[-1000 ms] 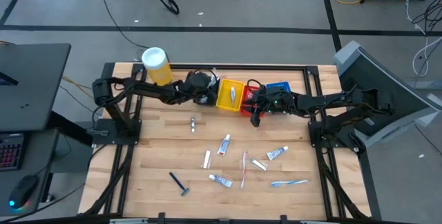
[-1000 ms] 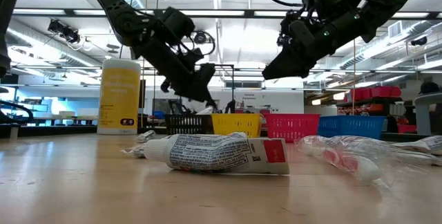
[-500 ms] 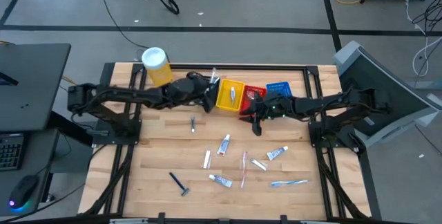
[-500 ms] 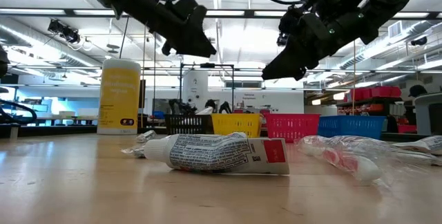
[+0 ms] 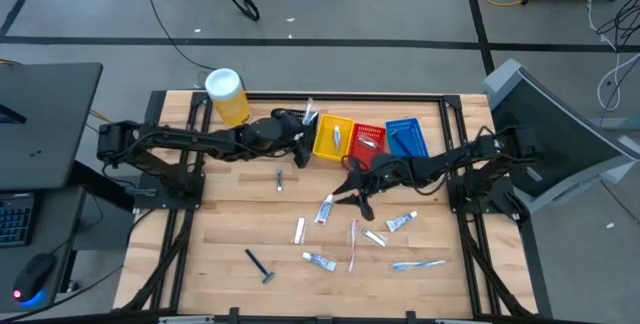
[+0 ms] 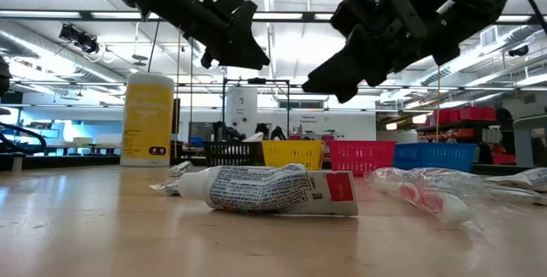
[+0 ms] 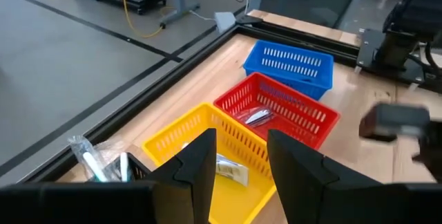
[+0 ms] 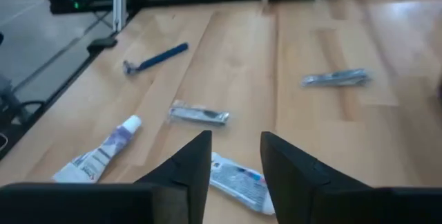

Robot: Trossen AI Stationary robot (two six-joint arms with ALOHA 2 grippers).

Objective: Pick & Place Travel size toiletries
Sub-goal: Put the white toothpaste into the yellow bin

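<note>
Best to come down slowly and straight over one small white tube (image 5: 325,208) near the middle of the wooden table (image 5: 230,224), close on its middle, then lift before swinging to a basket.

Left gripper (image 5: 300,147) up in the air beside the yellow plastic basket (image 5: 332,136) at the far edge; arm stretched out flat from the left side, fingers (image 7: 200,165) a little apart, nothing between them.

Right gripper (image 5: 350,190) low over that tube, arm reaching long from the right side and tipped down, fingers (image 8: 193,162) apart and empty.

Other tubes, a dark blue razor (image 5: 260,264) and pale toothbrushes (image 5: 418,263) scattered toward the near edge
</note>
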